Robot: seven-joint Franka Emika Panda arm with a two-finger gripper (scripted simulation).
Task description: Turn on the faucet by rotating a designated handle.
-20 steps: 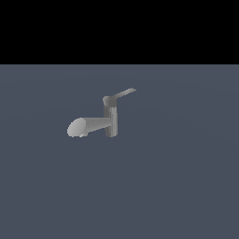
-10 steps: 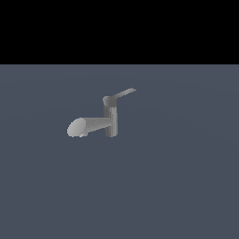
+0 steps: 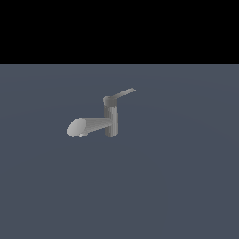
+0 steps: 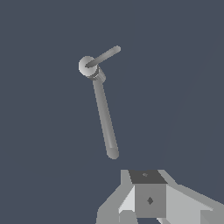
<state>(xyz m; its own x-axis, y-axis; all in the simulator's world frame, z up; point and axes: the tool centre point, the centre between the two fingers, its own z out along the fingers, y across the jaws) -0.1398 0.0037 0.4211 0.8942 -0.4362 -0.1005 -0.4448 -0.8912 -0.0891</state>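
So far nothing has changed: we hover above the faucet, handle unturned; our gripper jaws' spacing we cannot tell.

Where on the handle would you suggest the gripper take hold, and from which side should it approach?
Probably near the free tip of the handle, not at its root on the faucet's post cap. The lever is thin and flat and slants upward clear of the spout, so coming from above with fingers astride its width seems best. The tip gives the most leverage for turning.
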